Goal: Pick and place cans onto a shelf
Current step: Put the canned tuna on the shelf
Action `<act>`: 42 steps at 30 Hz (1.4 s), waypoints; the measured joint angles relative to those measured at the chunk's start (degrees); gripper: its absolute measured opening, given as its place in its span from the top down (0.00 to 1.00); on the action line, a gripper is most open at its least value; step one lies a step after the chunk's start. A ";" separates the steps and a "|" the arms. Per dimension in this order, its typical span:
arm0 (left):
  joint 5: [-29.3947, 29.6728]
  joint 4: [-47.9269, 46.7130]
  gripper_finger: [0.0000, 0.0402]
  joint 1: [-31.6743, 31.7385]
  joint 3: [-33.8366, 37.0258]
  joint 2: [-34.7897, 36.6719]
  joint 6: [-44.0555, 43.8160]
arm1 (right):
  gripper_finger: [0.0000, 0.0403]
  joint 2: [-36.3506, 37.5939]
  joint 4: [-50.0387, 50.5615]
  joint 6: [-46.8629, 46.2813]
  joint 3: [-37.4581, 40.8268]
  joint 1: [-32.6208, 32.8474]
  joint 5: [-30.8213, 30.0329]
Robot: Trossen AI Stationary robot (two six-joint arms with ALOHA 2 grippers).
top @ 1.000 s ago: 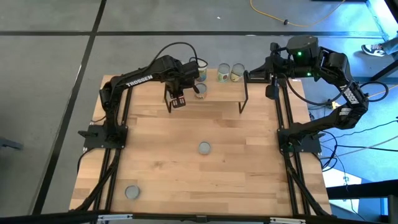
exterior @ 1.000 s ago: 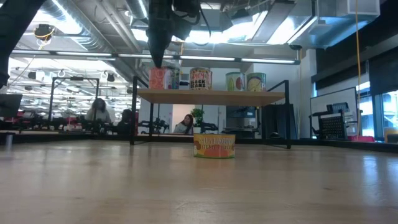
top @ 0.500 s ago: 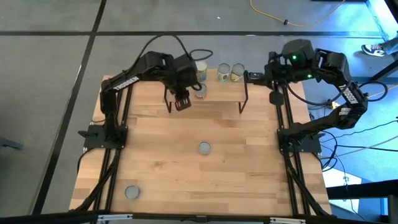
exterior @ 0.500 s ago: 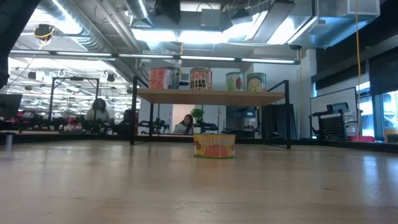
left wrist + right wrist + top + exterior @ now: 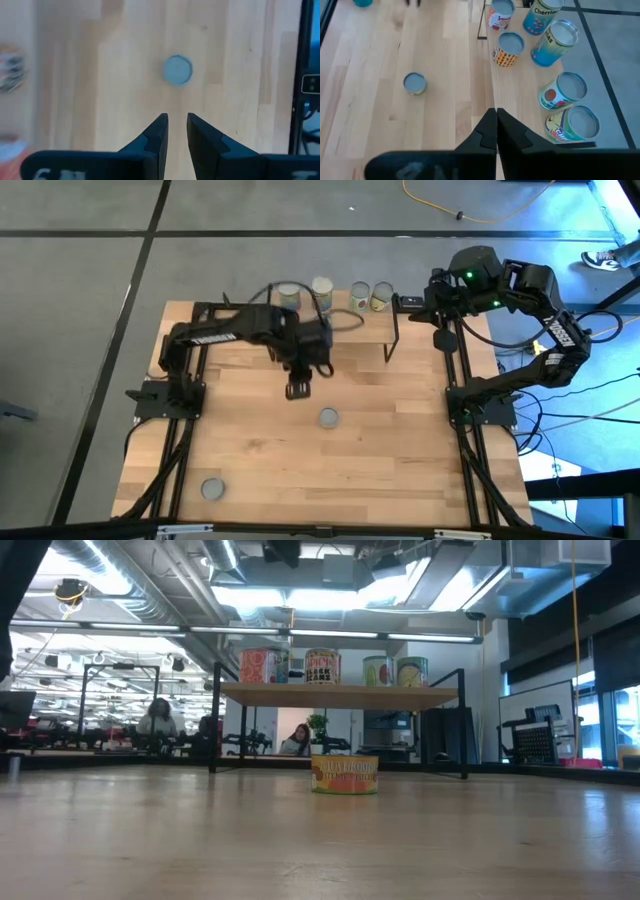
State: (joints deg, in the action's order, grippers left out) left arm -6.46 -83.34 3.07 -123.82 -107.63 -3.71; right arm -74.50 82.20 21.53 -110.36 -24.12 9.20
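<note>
Wooden shelf [image 5: 520,95] holds six cans, right-wrist-only

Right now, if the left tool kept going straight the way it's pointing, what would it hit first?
Probably the lone can on the bare tabletop. The left tool points down at the wood with its fingers slightly apart, and that can lies just ahead of its line; depth is unclear, so it might touch the wood first.

My wooden table [image 5: 300,450] stands on a grey floor [image 5: 90,280] crossed by dark seams, a yellow cable [image 5: 440,205] lying past its far edge. Behind it, my room runs deep: bright ceiling lights [image 5: 300,600], exposed ducts [image 5: 130,580], desks with seated people [image 5: 158,720], and a window [image 5: 630,725] glowing blue.
</note>
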 joint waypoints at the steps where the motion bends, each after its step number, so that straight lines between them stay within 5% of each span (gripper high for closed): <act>1: 0.04 1.44 0.84 -0.90 1.21 0.00 0.18 | 0.99 0.00 0.00 -0.02 0.02 0.00 0.01; 17: 6.90 28.75 0.84 -5.34 25.41 -0.01 -9.79 | 0.99 0.00 -0.03 -0.01 0.02 -0.01 -0.03; 29: 5.17 10.91 0.84 -10.84 27.59 5.06 -25.15 | 0.99 0.00 -0.03 1.32 0.04 -0.02 0.01; 34: 10.43 10.31 0.84 -15.08 27.94 11.58 -29.32 | 0.99 0.00 -0.03 1.39 0.04 0.00 0.04; 42: 14.50 9.99 0.84 -20.99 41.43 25.05 -43.34 | 0.99 0.02 -0.03 1.23 0.04 0.00 0.10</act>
State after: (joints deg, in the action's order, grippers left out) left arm 8.04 -73.35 -17.92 -82.39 -82.58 -47.05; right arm -74.48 82.17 22.76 -110.32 -24.13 9.30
